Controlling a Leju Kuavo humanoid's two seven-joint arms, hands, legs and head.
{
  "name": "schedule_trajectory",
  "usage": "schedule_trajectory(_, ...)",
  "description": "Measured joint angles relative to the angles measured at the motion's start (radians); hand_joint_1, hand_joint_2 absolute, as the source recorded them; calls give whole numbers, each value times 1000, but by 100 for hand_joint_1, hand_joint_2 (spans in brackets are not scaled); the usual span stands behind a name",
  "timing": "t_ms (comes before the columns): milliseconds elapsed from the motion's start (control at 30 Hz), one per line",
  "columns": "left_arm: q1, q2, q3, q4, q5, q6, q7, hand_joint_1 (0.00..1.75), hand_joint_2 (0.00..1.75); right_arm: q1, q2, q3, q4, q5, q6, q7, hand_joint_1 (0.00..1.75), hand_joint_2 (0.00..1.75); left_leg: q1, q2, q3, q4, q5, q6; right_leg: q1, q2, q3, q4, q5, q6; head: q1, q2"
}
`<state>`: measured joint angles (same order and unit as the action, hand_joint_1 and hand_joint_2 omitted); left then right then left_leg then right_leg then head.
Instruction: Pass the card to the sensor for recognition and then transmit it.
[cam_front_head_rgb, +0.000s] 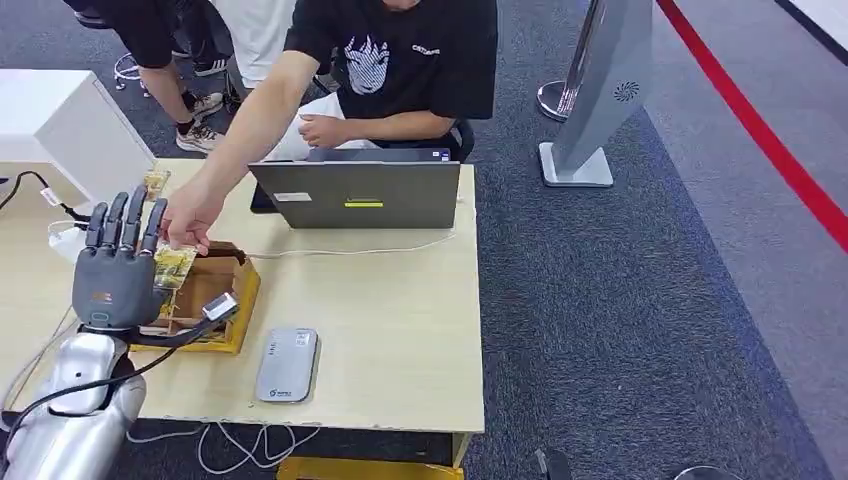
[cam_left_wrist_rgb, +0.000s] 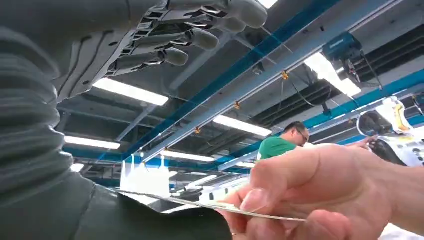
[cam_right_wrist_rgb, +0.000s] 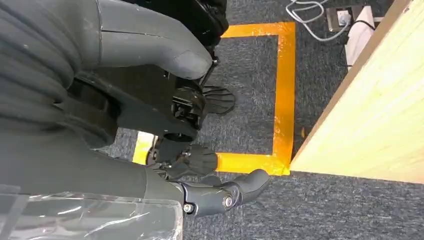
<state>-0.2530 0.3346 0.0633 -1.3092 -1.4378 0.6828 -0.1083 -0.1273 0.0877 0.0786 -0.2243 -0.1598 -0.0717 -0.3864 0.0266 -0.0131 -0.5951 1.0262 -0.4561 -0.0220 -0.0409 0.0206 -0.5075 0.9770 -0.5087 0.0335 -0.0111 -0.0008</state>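
Your left hand (cam_front_head_rgb: 120, 262) stands raised, palm forward and fingers spread, over the tabletop's (cam_front_head_rgb: 400, 330) left edge. A person's hand (cam_front_head_rgb: 190, 222) brings the card (cam_front_head_rgb: 172, 266) against its palm side, above the open cardboard box (cam_front_head_rgb: 215, 300). In the left wrist view the card is edge-on, pinched by the person and resting on your thumb; whether you already grip it is unclear. Close the fingers only once the card lies flat against the palm, then carry it level to the sensor (cam_front_head_rgb: 287, 364) near the front edge. Your right hand (cam_right_wrist_rgb: 165, 145) hangs beside the table, fingers loosely apart, holding nothing. Count: two cards, one sensor, one box, one laptop (cam_front_head_rgb: 357, 194).
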Motion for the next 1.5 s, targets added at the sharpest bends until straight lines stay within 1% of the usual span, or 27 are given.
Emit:
schedule_trajectory(567, -11, 0, -10, 22, 0, 0, 0, 0, 175, 0, 0, 0, 0, 0, 0, 0, 0, 175, 0, 0, 0, 0, 0, 0, 0, 0, 0, 0, 0, 0, 0, 0)
schedule_trajectory(600, -12, -1, -10, 22, 0, 0, -3, 175, 175, 0, 0, 0, 0, 2, -2, 0, 0, 175, 0, 0, 0, 0, 0, 0, 0, 0, 0, 0, 0, 0, 0, 0)
schedule_trajectory(833, -15, -7, -20, 22, 18, 0, -25, 175, 175, 0, 0, -2, 0, 13, -2, -1, 0, 175, 0, 0, 0, 0, 0, 0, 0, 0, 0, 0, 0, 0, 0, 0)
schedule_trajectory(1167, -14, -25, -32, 18, 33, 2, -37, 175, 175, 0, 0, -8, 0, 29, -13, -3, 0, 175, 0, 0, 0, 0, 0, 0, 0, 0, 0, 0, 0, 0, 0, 0)
schedule_trajectory(1333, -14, -27, -32, 18, 43, 5, -48, 175, 175, 1, 0, -11, 0, 37, -17, -3, 0, 175, 0, 1, 0, 0, 0, 0, 0, 1, 0, 0, 0, 0, 0, 0)
schedule_trajectory(1367, -14, -27, -32, 18, 50, 5, -50, 175, 175, 1, 0, -11, 0, 38, -17, -3, 0, 175, 0, 1, 0, 0, 0, 0, 0, 1, 0, 0, 0, 0, 0, 0)
schedule_trajectory(1433, -14, -31, -32, 18, 86, 5, -74, 175, 175, 1, 0, -14, 0, 39, -18, -3, 0, 175, 0, 1, 0, 0, 0, 0, 0, 1, 0, 0, 0, 0, 0, 0)
schedule_trajectory(1500, -11, -50, -34, 18, 168, 4, -113, 175, 175, 1, 0, -19, 0, 42, -20, -5, 0, 175, 0, 0, 0, 0, 0, 0, 0, 0, 0, 0, 0, 0, 0, 0)
